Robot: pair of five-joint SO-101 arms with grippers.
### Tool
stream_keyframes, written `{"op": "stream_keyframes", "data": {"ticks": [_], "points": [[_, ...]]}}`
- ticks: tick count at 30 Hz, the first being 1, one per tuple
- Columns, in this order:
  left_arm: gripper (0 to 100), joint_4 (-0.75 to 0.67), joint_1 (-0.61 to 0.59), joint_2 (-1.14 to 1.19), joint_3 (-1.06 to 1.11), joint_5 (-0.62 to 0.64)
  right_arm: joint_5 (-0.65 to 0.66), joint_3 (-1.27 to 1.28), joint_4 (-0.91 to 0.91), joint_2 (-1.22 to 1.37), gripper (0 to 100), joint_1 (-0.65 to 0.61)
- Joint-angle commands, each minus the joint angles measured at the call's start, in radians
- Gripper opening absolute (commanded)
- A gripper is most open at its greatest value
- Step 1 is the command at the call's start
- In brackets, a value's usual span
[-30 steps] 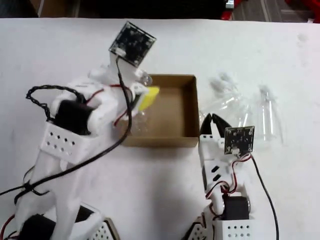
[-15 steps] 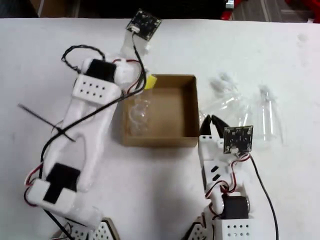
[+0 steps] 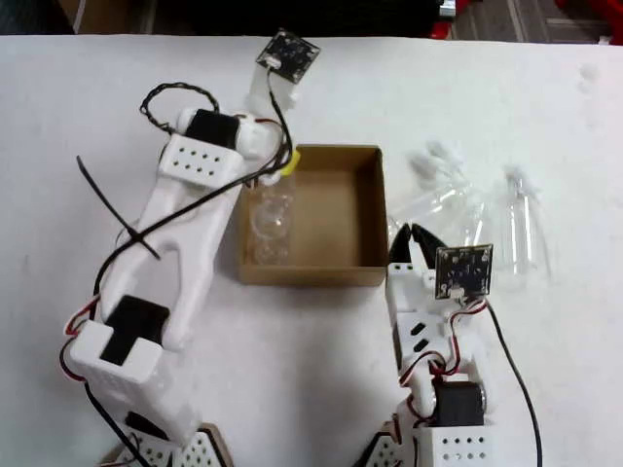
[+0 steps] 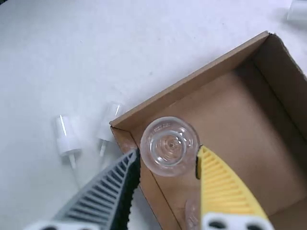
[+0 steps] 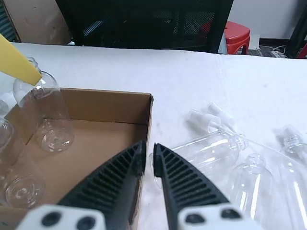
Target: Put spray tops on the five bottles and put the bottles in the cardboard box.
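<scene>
Left tool (image 4: 167, 154) clamps an upright bottle (image 4: 169, 143) in the far-left corner of the cardboard box (image 4: 192, 82). Its arm has stretched forward and lower since a second ago. Right tool (image 5: 148, 155) is nearly shut, empty and unmoved by the box's near-right corner.

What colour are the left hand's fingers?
The left hand has one yellow finger, one grey-black; left wrist view.

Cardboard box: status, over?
Left gripper shut on bottle, upright in cardboard box corner, no spray top. Right gripper shut, empty, beside box. Nothing blocking.
</scene>
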Motion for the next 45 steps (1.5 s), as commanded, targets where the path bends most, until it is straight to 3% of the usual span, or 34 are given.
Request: {"op": "stream_keyframes", "data": {"ticks": [1, 16, 25, 38, 45], "points": [[18, -0.029, -0.015, -0.005, -0.051, -0.009, 0.014, -0.006, -0.024, -0.005, 1.7, 0.001], [18, -0.054, -0.01, 0.035, -0.06, -0.009, 0.014, -0.006, -0.024, -0.005, 1.7, 0.001], [2, -0.072, -0.015, 0.035, -0.061, 0.044, 0.014, -0.006, -0.024, -0.005, 1.7, 0.001], [2, -0.161, -0.015, 0.036, -0.055, 0.044, 0.014, -0.006, -0.024, -0.005, 1.7, 0.001], [17, -0.118, -0.015, 0.03, -0.058, 0.052, 0.014, -0.006, -0.024, -0.005, 1.7, 0.001]]}}
